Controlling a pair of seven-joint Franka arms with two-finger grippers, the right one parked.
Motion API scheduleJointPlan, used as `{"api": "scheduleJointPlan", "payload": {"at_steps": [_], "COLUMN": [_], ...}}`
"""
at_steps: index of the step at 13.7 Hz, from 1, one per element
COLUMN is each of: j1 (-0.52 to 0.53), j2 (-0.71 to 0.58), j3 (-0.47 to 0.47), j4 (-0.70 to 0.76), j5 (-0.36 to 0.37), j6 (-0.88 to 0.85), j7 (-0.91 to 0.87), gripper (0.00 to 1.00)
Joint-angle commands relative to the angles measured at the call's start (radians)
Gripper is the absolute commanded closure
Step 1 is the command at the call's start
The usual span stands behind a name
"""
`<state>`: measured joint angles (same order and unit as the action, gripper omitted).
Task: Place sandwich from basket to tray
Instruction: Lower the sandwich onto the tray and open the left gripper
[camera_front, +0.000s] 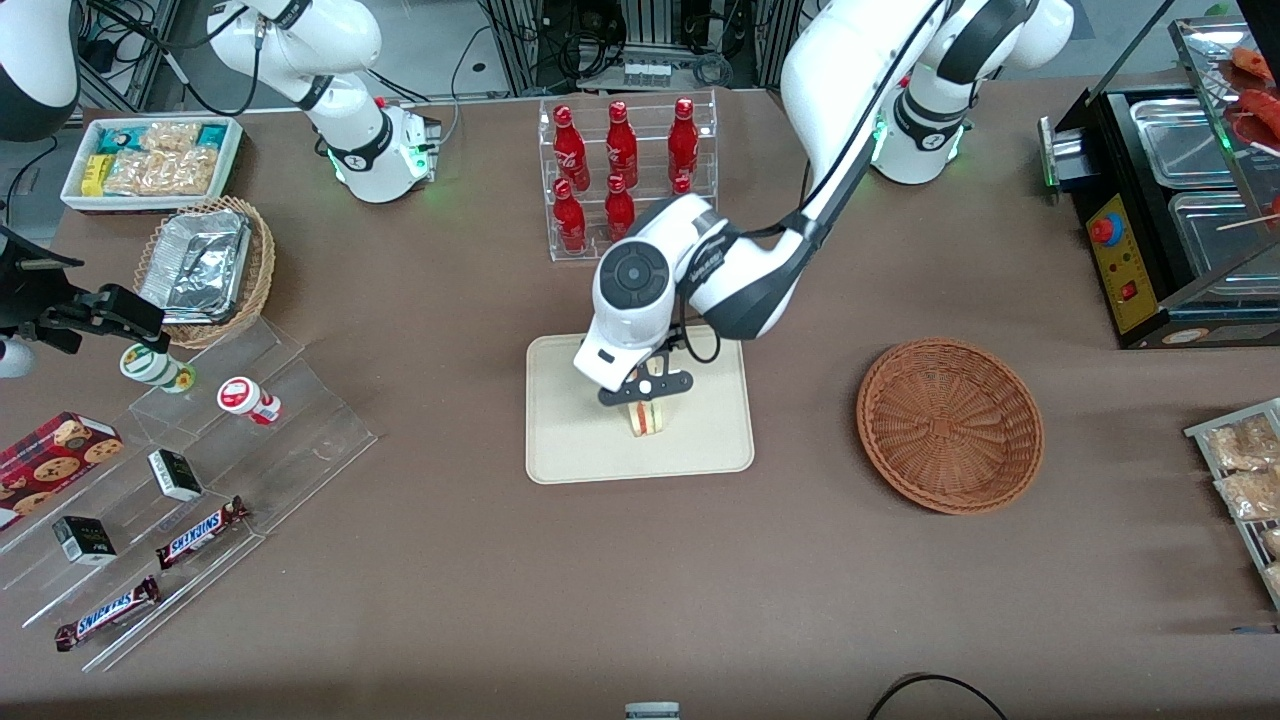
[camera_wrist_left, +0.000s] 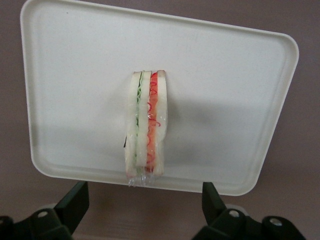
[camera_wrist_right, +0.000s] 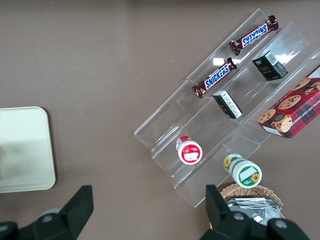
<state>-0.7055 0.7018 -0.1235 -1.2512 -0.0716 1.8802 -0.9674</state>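
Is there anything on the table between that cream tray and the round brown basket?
No. In the front view, only bare brown tabletop separates the tray from the basket. The sandwich already sits on the tray, with the open gripper just above it.

We see the sandwich (camera_front: 648, 418) standing on the tray (camera_front: 570, 450), with our gripper (camera_front: 647, 400) just above it, fingers spread. The basket (camera_front: 949, 425) sits beside the tray, toward our working arm's end.

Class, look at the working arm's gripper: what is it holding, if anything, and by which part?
Nothing. The gripper hovers open above the triangular white-bread sandwich, which stands on the cream rectangular tray, clear of both jaws.
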Motion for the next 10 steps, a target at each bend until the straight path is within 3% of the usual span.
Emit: {"api": "scheduleJointPlan", "payload": {"at_steps": [1,7,10], "j1": [0.004,0.101,0.107], "j2": [-0.018,-0.108,-0.217], "j3": [0.018,0.024,0.096], "j4": [0.041,0.02,-0.101], "j5": [-0.005,0.006,0.047], "j6": [-0.082,-0.191,-0.214], "j7": [0.051,0.3,0.411], "gripper": [0.0,0.0,0.0]}}
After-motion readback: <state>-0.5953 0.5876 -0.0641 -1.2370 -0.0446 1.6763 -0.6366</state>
